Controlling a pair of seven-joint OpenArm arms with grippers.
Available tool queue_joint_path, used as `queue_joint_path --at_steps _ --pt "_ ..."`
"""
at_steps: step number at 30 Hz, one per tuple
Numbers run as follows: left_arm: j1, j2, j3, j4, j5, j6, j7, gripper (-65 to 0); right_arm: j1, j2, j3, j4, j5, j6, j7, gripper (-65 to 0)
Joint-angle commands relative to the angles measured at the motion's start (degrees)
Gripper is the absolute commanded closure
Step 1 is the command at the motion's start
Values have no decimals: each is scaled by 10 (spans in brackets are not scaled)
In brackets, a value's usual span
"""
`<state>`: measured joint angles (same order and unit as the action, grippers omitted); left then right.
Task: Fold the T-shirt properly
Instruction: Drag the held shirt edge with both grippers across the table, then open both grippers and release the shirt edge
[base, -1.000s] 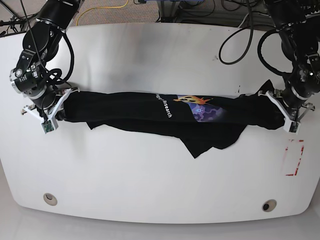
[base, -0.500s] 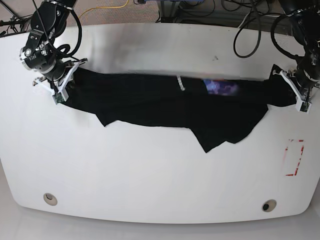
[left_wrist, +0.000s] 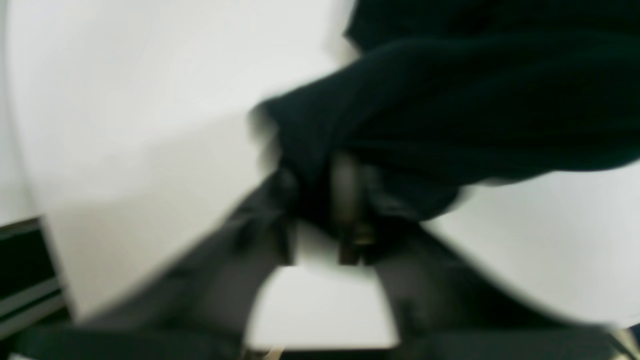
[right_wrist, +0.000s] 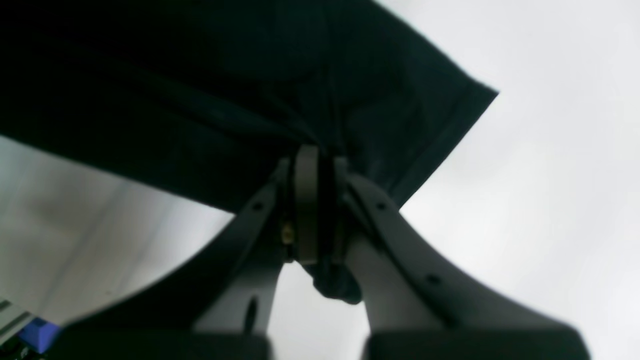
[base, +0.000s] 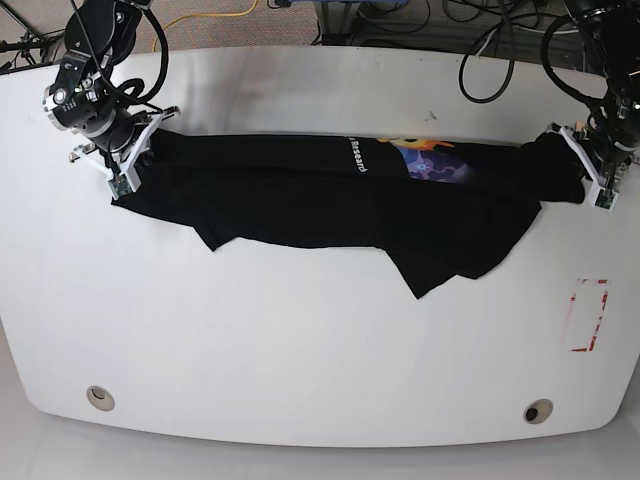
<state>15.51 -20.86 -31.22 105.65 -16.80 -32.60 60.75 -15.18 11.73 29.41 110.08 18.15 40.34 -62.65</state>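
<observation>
Only base shows T-shirt (base: 340, 200) print; right claw (right_wrist: 315, 200) pinches cloth, left claw (left_wrist: 325, 220) blurred, unclear.

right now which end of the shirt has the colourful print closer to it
The end held by the left gripper, on the base view's right. The orange and purple print on the T-shirt lies well toward it, far from the right gripper.

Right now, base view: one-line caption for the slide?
Both grippers hold the black T-shirt stretched lengthwise across the white table, print facing up near the far edge.
</observation>
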Motion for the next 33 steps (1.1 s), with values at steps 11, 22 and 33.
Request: queue_joint_path --at_steps 11,22,33 --pt "39 -17 -10 5 -10 21 13 -306 -9 -11 5 12 -12 -3 1 -79" --pt "34 -17 -18 7 1 -22 60 -360 -32 -37 9 15 -20 -3 -3 -307" --pt "27 -25 -39 6 -4 -74 80 -363 -50 -68 9 32 -40 -3 -8 -375"
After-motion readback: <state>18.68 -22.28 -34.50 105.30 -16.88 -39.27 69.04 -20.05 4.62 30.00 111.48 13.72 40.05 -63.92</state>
